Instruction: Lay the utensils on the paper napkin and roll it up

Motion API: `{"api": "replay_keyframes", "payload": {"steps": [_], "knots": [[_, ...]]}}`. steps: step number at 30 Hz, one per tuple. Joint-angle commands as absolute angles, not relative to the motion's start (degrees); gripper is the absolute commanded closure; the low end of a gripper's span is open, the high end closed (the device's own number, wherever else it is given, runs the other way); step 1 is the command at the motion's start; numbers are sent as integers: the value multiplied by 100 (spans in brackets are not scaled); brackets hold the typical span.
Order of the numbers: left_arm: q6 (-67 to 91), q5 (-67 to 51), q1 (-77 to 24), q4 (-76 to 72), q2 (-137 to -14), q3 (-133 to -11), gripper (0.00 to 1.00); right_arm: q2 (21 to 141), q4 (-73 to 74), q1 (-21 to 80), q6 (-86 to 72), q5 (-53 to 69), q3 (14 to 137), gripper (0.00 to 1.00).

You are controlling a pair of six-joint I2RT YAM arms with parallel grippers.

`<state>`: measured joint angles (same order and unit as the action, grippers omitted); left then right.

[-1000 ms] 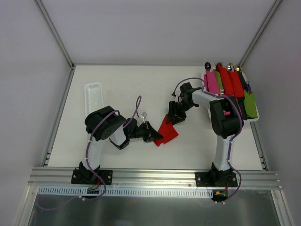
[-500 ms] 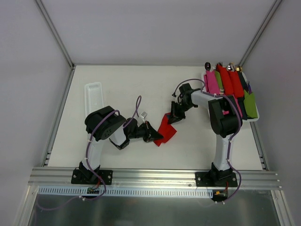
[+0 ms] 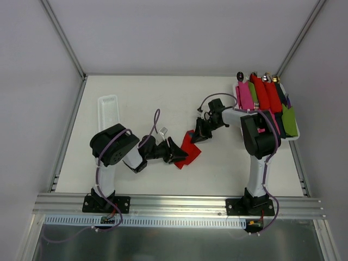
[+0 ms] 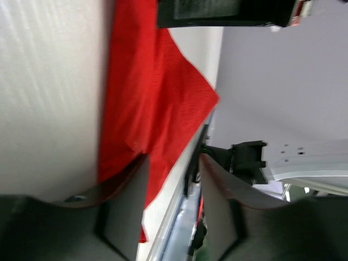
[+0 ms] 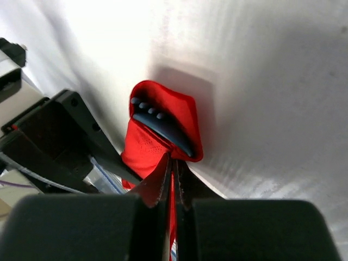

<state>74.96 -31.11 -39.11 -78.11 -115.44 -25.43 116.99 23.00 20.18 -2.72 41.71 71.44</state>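
The red paper napkin (image 3: 187, 150) lies crumpled and partly folded on the table's middle, between both grippers. My right gripper (image 3: 197, 136) is shut on its far edge; in the right wrist view the jaws (image 5: 173, 163) pinch the red paper (image 5: 142, 149), which curls over a dark blue utensil (image 5: 162, 128) with short tines. My left gripper (image 3: 177, 155) is at the napkin's near-left edge, open. In the left wrist view one finger (image 4: 126, 202) rests on the napkin (image 4: 152, 98), the other finger (image 4: 218, 196) stands off it. Other utensils are partly hidden.
A white tray (image 3: 294, 138) at the far right holds several rolled bundles, pink, red and green, with utensil ends sticking out. A long white ribbed tray (image 3: 107, 111) lies at the far left. The right gripper's body (image 4: 228, 12) is close ahead of the left one.
The left gripper has opened a little at the napkin. The right gripper has shut on the far edge, and the napkin looks about the same shape.
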Motion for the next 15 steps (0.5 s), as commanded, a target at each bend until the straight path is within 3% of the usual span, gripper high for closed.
{"api": "replay_keyframes", "payload": {"steps": [1, 4, 15], "knots": [[6953, -3128, -3736, -7523, -11120, -2417, 54, 11303, 1890, 1986, -44, 4596, 7075, 100], [6550, -3208, -3622, -7166, -10498, -2364, 43, 11233, 1767, 1951, -44, 4877, 7058, 100], [4326, -3234, -2795, -4044, -8306, -2715, 33, 10837, 1450, 1925, 316, 5685, 6838, 100]]}}
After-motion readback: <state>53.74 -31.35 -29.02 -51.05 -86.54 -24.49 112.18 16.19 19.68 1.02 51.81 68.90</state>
